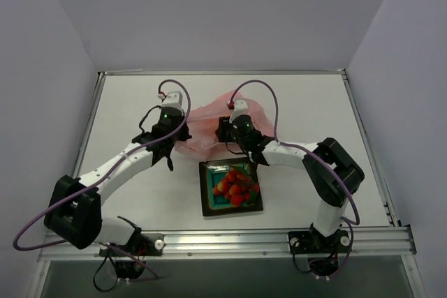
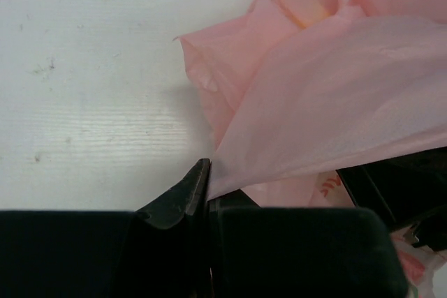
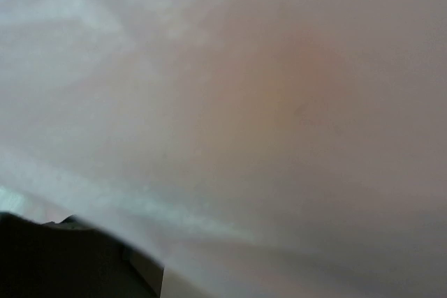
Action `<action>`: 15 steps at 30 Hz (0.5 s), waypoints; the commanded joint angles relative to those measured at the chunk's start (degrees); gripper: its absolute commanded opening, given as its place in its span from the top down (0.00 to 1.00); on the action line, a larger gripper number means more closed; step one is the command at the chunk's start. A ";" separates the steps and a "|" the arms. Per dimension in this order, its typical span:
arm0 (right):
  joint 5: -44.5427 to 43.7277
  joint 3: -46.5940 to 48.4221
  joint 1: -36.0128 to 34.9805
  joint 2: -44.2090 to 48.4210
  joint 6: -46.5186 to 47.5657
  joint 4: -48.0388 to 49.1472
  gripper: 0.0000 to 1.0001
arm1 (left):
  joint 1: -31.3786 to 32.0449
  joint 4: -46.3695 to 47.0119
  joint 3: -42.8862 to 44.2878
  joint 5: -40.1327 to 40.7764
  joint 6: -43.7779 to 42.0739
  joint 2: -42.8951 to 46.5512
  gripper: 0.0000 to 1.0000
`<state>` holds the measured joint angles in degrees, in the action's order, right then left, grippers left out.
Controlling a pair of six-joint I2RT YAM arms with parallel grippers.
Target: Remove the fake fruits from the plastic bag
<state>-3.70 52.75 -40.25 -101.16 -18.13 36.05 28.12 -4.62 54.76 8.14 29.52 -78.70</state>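
Note:
The pink plastic bag point(image 1: 209, 118) lies crumpled at the table's middle, behind the teal dish point(image 1: 207, 200). A cluster of red strawberry pieces point(image 1: 239, 186) lies in the dish. My left gripper point(image 1: 176, 146) is at the bag's left edge; in the left wrist view it point(image 2: 208, 172) is shut on the bag's film point(image 2: 328, 95). My right gripper point(image 1: 225, 130) reaches into the bag from the right. Pink film point(image 3: 265, 116) covers most of the right wrist view. A faint orange glow point(image 3: 302, 68) shows through the film. The orange and the mango are hidden.
The dish stands just in front of the bag, between the two arms. The right arm's dark body point(image 2: 401, 179) shows under the bag film in the left wrist view. Raised rails point(image 1: 223, 72) frame the white table.

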 commanded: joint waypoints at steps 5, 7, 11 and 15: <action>-1.93 -0.29 0.43 -1.40 0.90 1.39 0.52 | 2.73 9.80 -8.70 -3.74 3.00 5.30 0.98; 0.09 0.42 0.96 -1.93 1.86 1.30 0.50 | 2.90 10.42 -10.02 -3.66 2.39 6.01 0.98; 2.47 3.23 2.10 -5.17 3.18 1.21 0.43 | 2.82 11.30 -8.28 -1.38 0.81 4.79 0.98; 3.00 8.67 3.25 -8.43 4.07 1.13 0.49 | 2.55 13.85 -2.31 -3.47 -0.77 -2.49 0.98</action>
<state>-1.02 56.69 -38.20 -108.29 -15.57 36.01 31.00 4.01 45.28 5.41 30.63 -77.19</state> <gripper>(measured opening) 0.540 0.027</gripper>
